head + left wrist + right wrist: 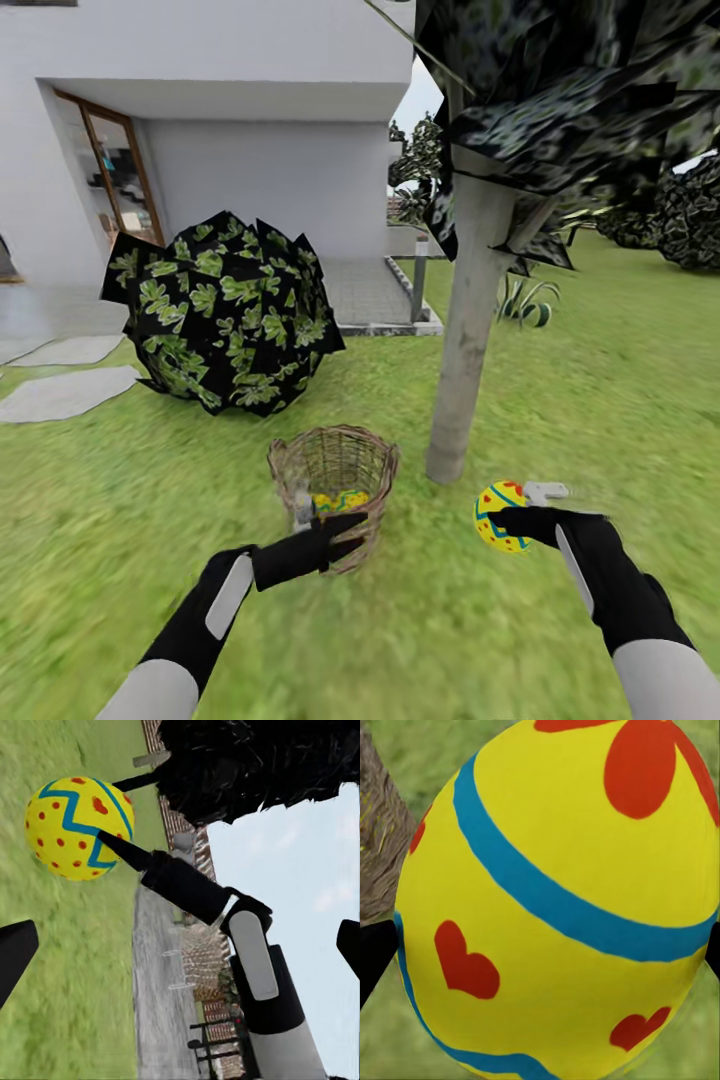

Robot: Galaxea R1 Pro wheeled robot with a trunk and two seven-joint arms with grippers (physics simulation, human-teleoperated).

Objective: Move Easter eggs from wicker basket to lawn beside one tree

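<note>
The right tool is clamped on one Easter egg. It holds the egg up in the air, a little above the lawn, just in front of the tree trunk. Up close, in the right wrist view, this egg is yellow with a blue band and red hearts, and the dark fingertips press it from both sides. I think the egg is held there because it should go down on the grass next to this tree.

The left tool is at the near rim of the wicker basket. Its fingers show far apart in the left wrist view, with nothing between them, so it is released and empty. It looks ready to reach into the basket for another egg.

The basket stands upright on the lawn, near the tree and a little apart from its foot. Yellow egg colours show inside it, low down. I cannot tell for sure how many eggs lie there, because the tool and the weave hide part of them.

Behind the basket sits a round black-and-green bush. Behind that is a white house with grey paving slabs by it.

No egg lies by the tree yet, so most of the job is not done.
</note>
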